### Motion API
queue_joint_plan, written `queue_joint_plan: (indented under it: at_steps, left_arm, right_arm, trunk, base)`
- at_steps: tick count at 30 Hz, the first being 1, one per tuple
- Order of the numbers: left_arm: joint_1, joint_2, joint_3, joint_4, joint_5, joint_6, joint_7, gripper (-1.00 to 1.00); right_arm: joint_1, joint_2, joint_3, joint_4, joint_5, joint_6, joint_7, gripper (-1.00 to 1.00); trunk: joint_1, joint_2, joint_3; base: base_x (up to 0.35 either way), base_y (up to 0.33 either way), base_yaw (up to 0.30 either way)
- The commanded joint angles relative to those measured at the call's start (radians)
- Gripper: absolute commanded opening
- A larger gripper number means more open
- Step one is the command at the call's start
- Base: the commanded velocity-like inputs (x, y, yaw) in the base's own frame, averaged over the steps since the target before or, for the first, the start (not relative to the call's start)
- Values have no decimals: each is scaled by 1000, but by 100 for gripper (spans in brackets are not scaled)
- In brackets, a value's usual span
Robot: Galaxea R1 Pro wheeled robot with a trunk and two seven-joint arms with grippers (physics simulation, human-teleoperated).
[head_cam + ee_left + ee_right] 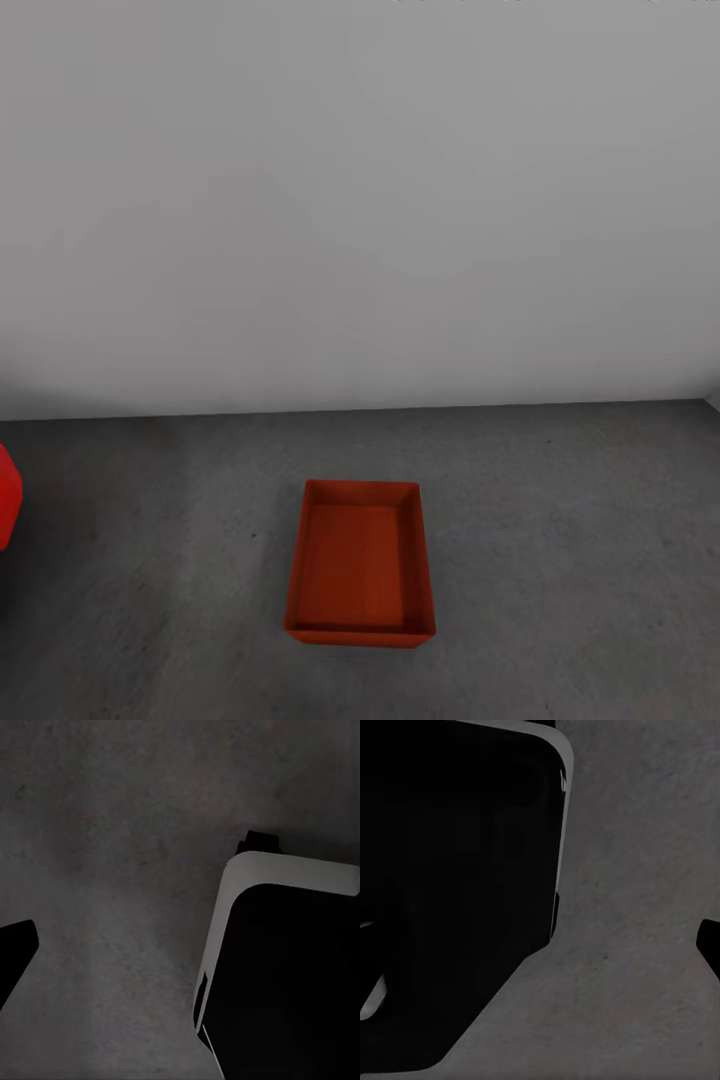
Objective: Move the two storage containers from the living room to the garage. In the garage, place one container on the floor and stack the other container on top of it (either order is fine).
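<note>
One storage container (360,565) sits on the dark grey floor (560,560) of the garage, in the lower middle of the head view. It is an orange-red, shallow rectangular bin with thin plain walls and no lid, its long side running away from the camera, and its flat inside bottom is bare, with nothing in it. It stands upright and alone, well apart from the plain white-grey wall (360,200) that rises behind it, where floor and wall meet in a straight line. At the far left edge of the head view a small piece of something bright red (8,497) shows; what it is I cannot tell. In the left wrist view, the rough concrete-like floor lies under a dark, white-rimmed part of the robot's body (285,967), and a black tip (16,949) juts in from one edge. The right wrist view gives much the same. Whether either end effector is released or clenched, I cannot tell.
</note>
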Motion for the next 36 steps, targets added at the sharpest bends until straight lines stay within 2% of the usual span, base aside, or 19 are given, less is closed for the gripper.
queue_joint_plan:
  at_steps: [1, 10, 18, 32, 36]
  left_arm:
    - [-1, 0, 3, 1, 7, -3, 1, 100]
    - [13, -3, 3, 1, 8, 0, 1, 100]
    - [36, -4, 3, 1, 7, -6, 1, 100]
    - [38, -4, 3, 1, 7, -7, -1, 100]
    - [38, -1, 3, 0, 7, -9, 0, 100]
  right_arm:
    - [-1, 1, 9, 3, -10, -7, -1, 100]
    - [-1, 6, 9, 3, -9, -7, -1, 100]
    - [-1, 9, 9, 3, -9, -4, 0, 100]
    - [-1, 16, 9, 4, -10, -4, 0, 100]
    - [3, 17, 9, 4, -10, -13, -1, 100]
  trunk:
    - [0, -1, -1]
    - [0, -1, -1]
    - [0, -1, -1]
    - [0, -1, -1]
    - [0, -1, 1]
  base:
    - [0, 0, 0]
    - [-69, 0, 0]
    - [-314, 0, 0]
    - [-341, 18, 0]
    - [-164, 51, 26]
